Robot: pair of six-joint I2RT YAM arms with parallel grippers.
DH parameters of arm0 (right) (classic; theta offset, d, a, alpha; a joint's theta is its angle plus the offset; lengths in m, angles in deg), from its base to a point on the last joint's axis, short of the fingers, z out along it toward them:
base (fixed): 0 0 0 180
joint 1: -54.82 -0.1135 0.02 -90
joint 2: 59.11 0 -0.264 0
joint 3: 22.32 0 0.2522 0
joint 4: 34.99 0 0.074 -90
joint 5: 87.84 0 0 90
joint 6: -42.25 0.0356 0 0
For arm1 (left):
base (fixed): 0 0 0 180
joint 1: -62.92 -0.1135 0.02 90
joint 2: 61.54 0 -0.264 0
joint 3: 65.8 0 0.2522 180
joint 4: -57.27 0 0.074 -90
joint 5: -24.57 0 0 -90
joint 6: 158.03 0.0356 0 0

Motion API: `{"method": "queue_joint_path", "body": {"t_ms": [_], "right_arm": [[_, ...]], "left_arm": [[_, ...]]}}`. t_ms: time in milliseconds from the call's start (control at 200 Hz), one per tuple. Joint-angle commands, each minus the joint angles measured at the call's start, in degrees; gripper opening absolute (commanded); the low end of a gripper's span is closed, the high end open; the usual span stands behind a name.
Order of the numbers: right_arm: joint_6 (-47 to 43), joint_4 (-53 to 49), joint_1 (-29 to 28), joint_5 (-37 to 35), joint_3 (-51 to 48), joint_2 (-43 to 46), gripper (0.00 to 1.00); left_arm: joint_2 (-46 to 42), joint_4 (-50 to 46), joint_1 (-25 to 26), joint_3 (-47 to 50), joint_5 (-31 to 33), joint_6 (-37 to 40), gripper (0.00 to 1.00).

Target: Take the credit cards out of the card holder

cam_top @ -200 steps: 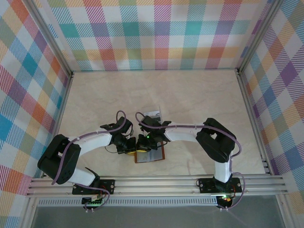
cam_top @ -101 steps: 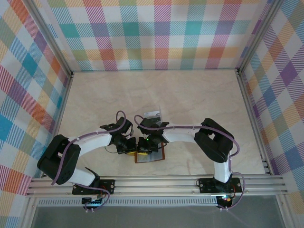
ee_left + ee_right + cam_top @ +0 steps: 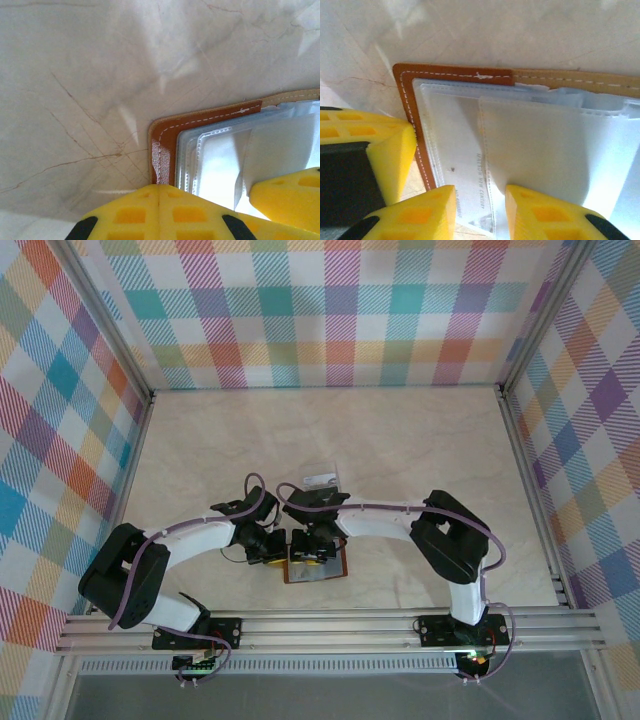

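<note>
Rails of aluminium [image 3: 330,625] run along the near edge of the bench, carrying both arm bases. Just beyond them lies the small reddish-brown leather card holder [image 3: 318,571], open and flat on the pale marble-patterned bench [image 3: 420,440], its greyish clear plastic pocket [image 3: 545,145] facing up.

The left end effector [image 3: 159,205] has its yellow fingers pressed together with no gap, and sits at the card holder's left edge by a stitched corner. The right end effector [image 3: 480,210] is just beside it, its fingers a narrow way apart over the near edge of the clear pocket; nothing is gripped between them. A pale card with small print [image 3: 465,177] shows through the pocket, in line with that gap.

Farther out, past both wrists, a small pale flat rectangular card [image 3: 322,480] lies alone on the bench, apart from the card holder.

Beyond that the bench stretches bare to the back. Plaid fabric walls [image 3: 330,310] in many colours close off the left, right and far sides, with metal frame posts [image 3: 100,315] at the corners. The card holder lies close to the near rails, well away from every wall.
</note>
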Motion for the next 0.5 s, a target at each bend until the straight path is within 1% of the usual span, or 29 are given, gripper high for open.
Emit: {"method": "queue_joint_path", "body": {"t_ms": [0, 145, 390, 495], "right_arm": [[-1.8, -8.0, -1.0, -4.5, 2.8, -2.4, 0.38], [-2.8, -12.1, -1.6, -7.4, 5.6, -3.1, 0.45], [-3.4, -17.3, -1.9, -11.8, 7.6, -2.3, 0.51], [-3.6, -18.4, -1.9, -13.7, 7.5, -1.2, 0.55]], "left_arm": [[1.4, -1.3, 0.6, 1.8, 0.2, 0.8, 0.06], [1.7, -1.2, 0.6, 1.6, 0.2, 0.7, 0.06], [2.0, -1.2, 0.6, 1.3, 0.3, 0.6, 0.07], [2.1, -1.4, 0.6, 1.1, 0.3, 0.7, 0.07]]}}
